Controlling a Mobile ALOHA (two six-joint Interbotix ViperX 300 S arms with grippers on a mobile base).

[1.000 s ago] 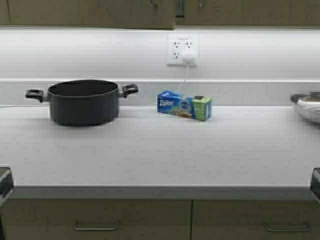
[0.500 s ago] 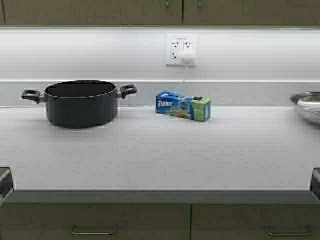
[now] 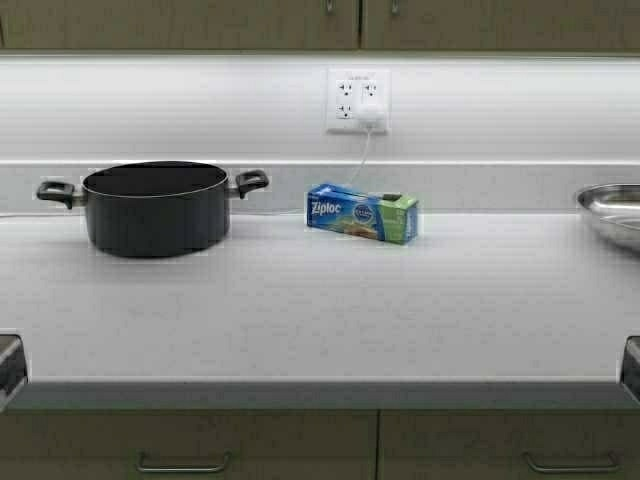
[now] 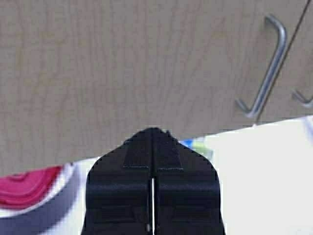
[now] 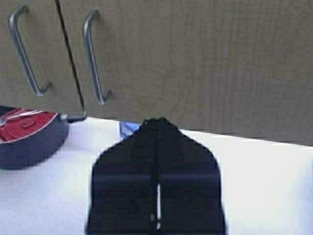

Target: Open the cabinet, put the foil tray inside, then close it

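The cabinet [image 3: 200, 25] spans the top of the high view, with both doors shut and flush. Its steel bar handles [image 3: 329, 6] sit by the centre seam. The foil tray is out of view in every frame. My left gripper [image 4: 153, 132] is shut and empty, raised in front of the left door [image 4: 122, 63], with that door's handle [image 4: 266, 73] off to one side. My right gripper [image 5: 156, 122] is shut and empty, facing the right door [image 5: 205, 58], with two handles [image 5: 93, 58] off to one side.
A black two-handled pot [image 3: 155, 207] stands on the white counter [image 3: 320, 310] at the left. A blue-green Ziploc box [image 3: 362, 213] lies mid-back under a wall outlet [image 3: 358, 100]. A steel bowl [image 3: 610, 210] sits at the right edge. Base cupboards [image 3: 180, 463] run below.
The left cabinet door stood ajar earlier and is now flush and shut. The robot has moved a little: the whole scene has shifted slightly left and down.
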